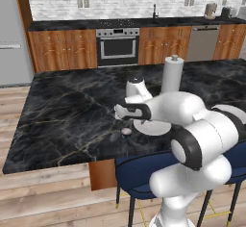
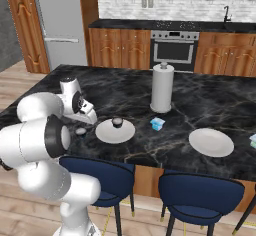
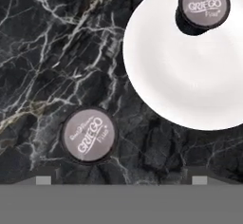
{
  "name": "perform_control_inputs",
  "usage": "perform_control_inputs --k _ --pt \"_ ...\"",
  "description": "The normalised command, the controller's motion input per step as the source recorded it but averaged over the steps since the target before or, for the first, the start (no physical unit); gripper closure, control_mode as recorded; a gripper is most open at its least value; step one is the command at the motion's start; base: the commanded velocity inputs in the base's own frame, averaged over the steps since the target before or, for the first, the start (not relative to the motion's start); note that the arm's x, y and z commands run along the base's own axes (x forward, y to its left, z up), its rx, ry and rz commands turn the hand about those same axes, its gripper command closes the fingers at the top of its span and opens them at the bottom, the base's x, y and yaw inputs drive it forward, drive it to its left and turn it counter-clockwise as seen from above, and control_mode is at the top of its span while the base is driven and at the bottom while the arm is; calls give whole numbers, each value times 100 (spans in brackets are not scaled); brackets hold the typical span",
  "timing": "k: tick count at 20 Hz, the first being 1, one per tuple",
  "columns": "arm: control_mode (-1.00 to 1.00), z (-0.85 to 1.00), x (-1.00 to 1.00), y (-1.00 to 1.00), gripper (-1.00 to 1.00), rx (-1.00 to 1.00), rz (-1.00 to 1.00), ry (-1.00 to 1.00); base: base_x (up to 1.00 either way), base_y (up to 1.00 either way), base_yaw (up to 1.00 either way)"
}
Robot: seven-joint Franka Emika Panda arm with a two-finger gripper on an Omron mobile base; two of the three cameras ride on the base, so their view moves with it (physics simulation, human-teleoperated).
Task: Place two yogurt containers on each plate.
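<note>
Dark round yogurt cup with a pale lid sits on the marble tabletop under the spread, empty tool, just left of the white plate.

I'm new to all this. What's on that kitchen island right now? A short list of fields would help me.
near plate: one dark yogurt cup on it
second dark cup: on the counter beside that plate
far plate: bare
light blue cup: between the plates
paper-towel roll: upright
gripper: open above the second dark cup
</note>
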Motion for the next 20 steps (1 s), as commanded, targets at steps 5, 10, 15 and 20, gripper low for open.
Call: perform_control_inputs --k 5,10,15,20 --pt "-100 0 -18 14 -100 -3 22 1 0 0 0" --pt "-100 0 3 20 -100 -2 15 0 0 0 0" --pt "-100 -17 27 23 -100 0 2 0 0 0 0" --pt "-100 -29 19 0 -100 0 1 0 0 0 0"
